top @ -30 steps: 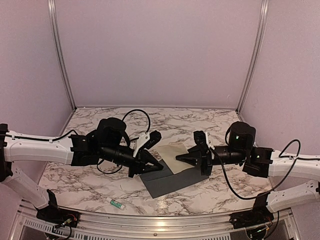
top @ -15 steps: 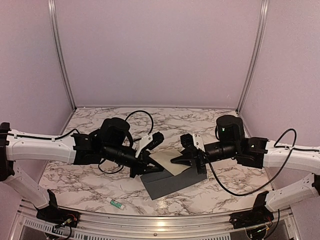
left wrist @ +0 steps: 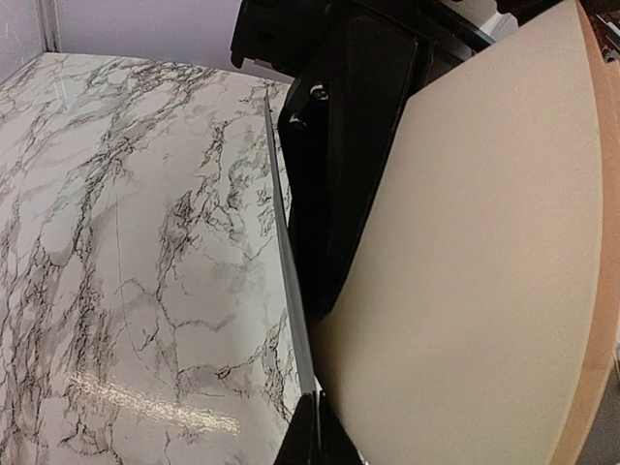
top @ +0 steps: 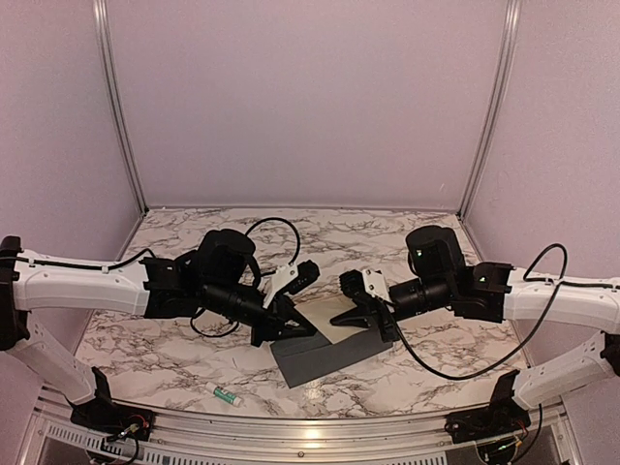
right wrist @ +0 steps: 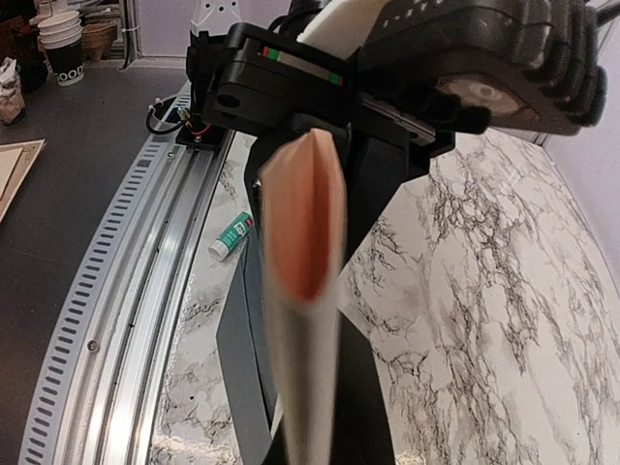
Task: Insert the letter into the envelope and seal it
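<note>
Letter (top: 325,318) is pinched in my right jaws, while my left jaws clamp the envelope (top: 325,356) above the table (top: 155,354).

A white-and-green tube (top: 225,394) is lying on the marble table (top: 165,354), near its front edge and just behind the metal rail (top: 320,433) running along that edge. Lilac walls (top: 310,97) are closing the table in at the back and both sides, with metal posts (top: 118,107) standing in the back corners. Beyond the rail, stacked paper cups (right wrist: 64,34) are showing past a dark floor (right wrist: 87,145).
</note>
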